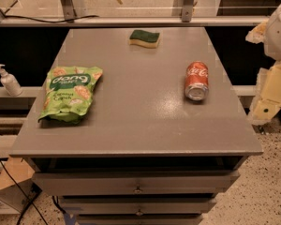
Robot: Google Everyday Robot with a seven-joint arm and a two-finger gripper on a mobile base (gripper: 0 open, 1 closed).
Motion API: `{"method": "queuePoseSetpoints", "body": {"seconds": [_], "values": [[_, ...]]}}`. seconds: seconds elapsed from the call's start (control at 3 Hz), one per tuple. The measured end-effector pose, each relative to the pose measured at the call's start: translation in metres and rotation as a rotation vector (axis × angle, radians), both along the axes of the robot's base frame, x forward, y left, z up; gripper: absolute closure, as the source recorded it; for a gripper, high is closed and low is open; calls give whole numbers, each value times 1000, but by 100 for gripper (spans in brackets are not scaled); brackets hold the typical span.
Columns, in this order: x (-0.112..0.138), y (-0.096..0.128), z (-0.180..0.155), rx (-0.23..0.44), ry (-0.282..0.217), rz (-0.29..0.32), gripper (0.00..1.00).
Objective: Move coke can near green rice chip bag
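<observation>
Camera view shows you the coke can [196,81] lying sideways on the table's [131,111] right, well apart from the green rice chip bag [70,93], because the gripper [270,95], whose grip you cannot tell, hangs off the right edge.

The red coke can [196,81] lay on its side at the right of the bench [131,125], silver end frontward. The crinkly green rice chip bag [69,93] lay flat at left, well apart. The gripper [270,95] hung past the right edge.
</observation>
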State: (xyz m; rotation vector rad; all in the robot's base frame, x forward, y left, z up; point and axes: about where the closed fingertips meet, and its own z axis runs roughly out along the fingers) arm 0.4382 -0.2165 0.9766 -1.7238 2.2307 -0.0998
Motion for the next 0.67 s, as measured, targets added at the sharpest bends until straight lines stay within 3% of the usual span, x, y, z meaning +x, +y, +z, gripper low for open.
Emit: {"method": "queuePoseSetpoints", "body": {"seconds": [0.67], "values": [[4,-1,-1,-7,5,3,0]]}}
